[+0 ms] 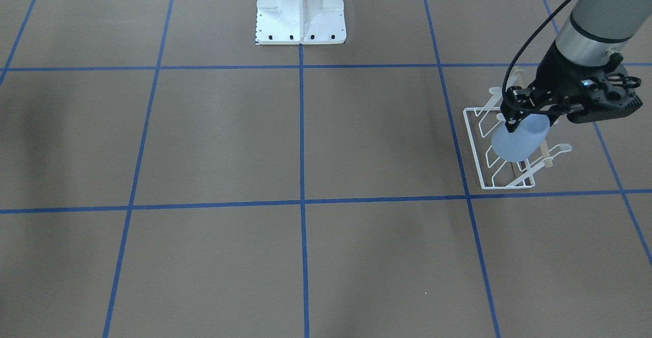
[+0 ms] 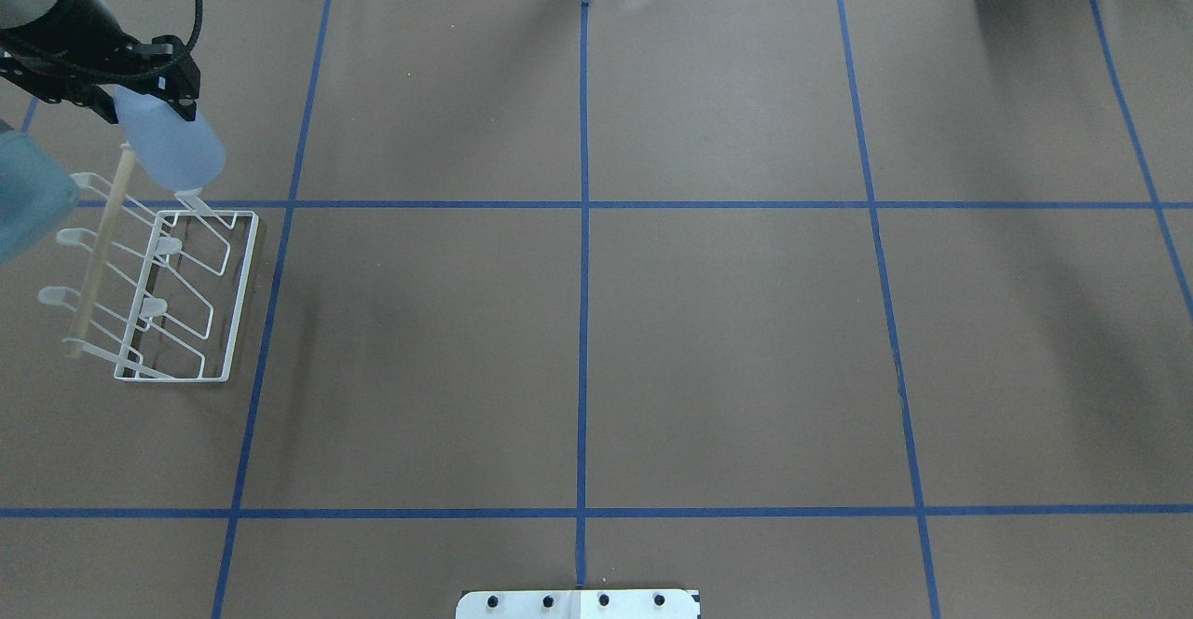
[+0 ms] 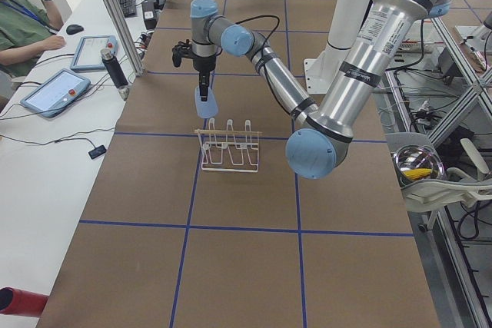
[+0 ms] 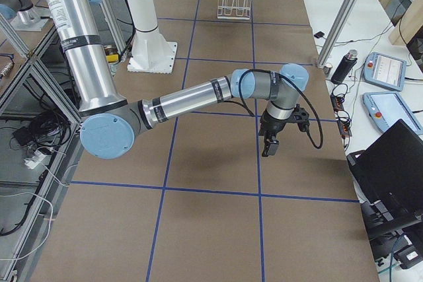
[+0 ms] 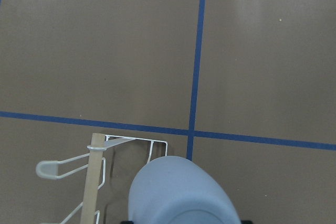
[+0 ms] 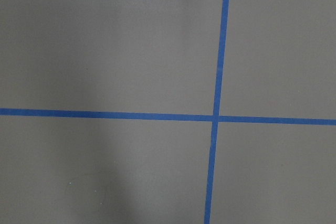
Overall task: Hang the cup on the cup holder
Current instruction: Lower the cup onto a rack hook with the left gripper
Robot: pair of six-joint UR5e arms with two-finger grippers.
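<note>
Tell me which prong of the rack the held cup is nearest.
The far-end prong on the rack's side facing the table's middle; its tip lies beside the cup's rim, the others farther.

The left claw (image 1: pixel 530 121) gripped the cup (image 1: pixel 517 145) - tilted - right over the cup holder (image 1: pixel 508 188) on the table (image 1: pixel 382 139).

- cup (image 2: pixel 175 151) gripped in left gripper (image 2: pixel 144 104), above cup holder's (image 2: pixel 98 255) end farthest from robot
- cup holder stands on table (image 2: pixel 727 339), robot's left side
</note>
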